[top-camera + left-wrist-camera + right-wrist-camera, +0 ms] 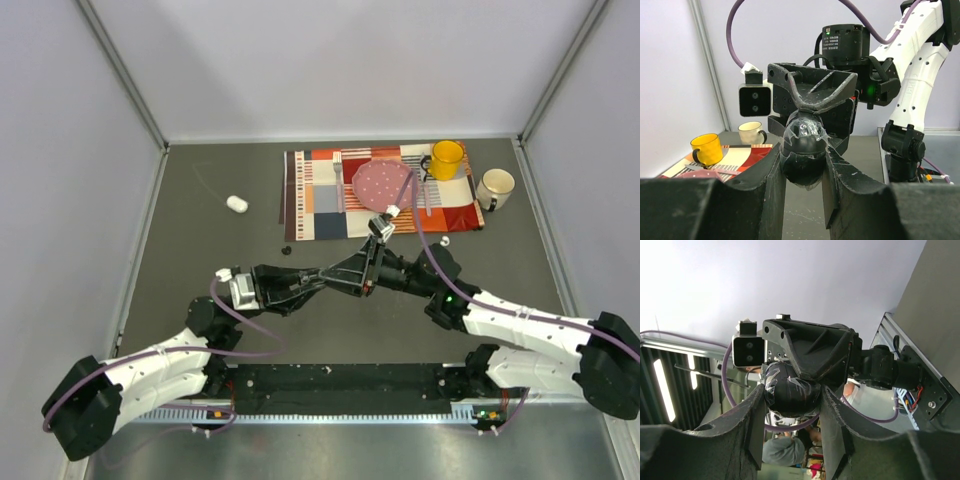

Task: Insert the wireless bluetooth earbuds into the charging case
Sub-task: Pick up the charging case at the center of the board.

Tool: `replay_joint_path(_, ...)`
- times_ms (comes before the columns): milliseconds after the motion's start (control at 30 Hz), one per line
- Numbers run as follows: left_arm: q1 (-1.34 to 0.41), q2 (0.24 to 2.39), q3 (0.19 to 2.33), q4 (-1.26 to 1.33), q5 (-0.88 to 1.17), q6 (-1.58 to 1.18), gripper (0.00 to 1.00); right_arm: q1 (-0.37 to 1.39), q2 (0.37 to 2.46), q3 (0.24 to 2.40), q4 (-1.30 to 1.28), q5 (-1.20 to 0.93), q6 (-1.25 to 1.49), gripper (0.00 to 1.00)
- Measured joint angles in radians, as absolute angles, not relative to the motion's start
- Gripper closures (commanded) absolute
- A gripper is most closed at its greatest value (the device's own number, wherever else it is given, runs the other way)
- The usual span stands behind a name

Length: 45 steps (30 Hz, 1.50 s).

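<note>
While both arms meet in mid-air over the table (pixel 200 270), my left gripper (pixel 803 167) is clamped on the sides of a film-wrapped black pod (pixel 802 142). The right gripper (pixel 790 397) pinches the same pod from the opposite end. I judge this is to brace the charging case for prying open. Neither bud is in: the white earbud (pixel 444 240) lies just below the placemat (pixel 320 215), and the black earbud (pixel 285 250) lies off its near left corner.
</note>
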<state>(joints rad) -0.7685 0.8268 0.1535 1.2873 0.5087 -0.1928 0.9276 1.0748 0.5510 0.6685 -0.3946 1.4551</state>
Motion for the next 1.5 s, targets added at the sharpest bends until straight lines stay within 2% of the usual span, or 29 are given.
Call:
replay_joint_path(133,-0.770,0.827,0.154,1.274,0.509,-0.197,0.84,0.928,1.059,0.552,0.635,-0.384,1.436,1.00)
replay_joint_path(200,-0.772,0.827,0.154,1.269,0.509,-0.200,0.77,0.928,1.052,0.552,0.621,-0.380,1.430,1.00)
replay_joint_path(433,-0.772,0.827,0.155,1.261,0.508,-0.203,0.69,0.929,1.047,0.552,0.611,-0.368,1.421,1.00)
replay_joint_path(1200,-0.771,0.803,0.155,1.264,0.472,-0.208,0.62,0.934,1.046,0.539,0.640,-0.321,1.423,1.00)
replay_joint_path(1333,-0.771,0.800,0.155,1.266,0.470,-0.210,0.74,0.934,1.045,0.537,0.646,-0.318,1.424,1.00)
replay_joint_path(1400,-0.771,0.801,0.155,1.267,0.471,-0.206,0.76,0.934,1.045,0.537,0.647,-0.316,1.425,1.00)
replay_joint_path(1500,-0.771,0.801,0.155,1.266,0.471,-0.207,0.67,0.934,1.045,0.537,0.648,-0.316,1.425,1.00)
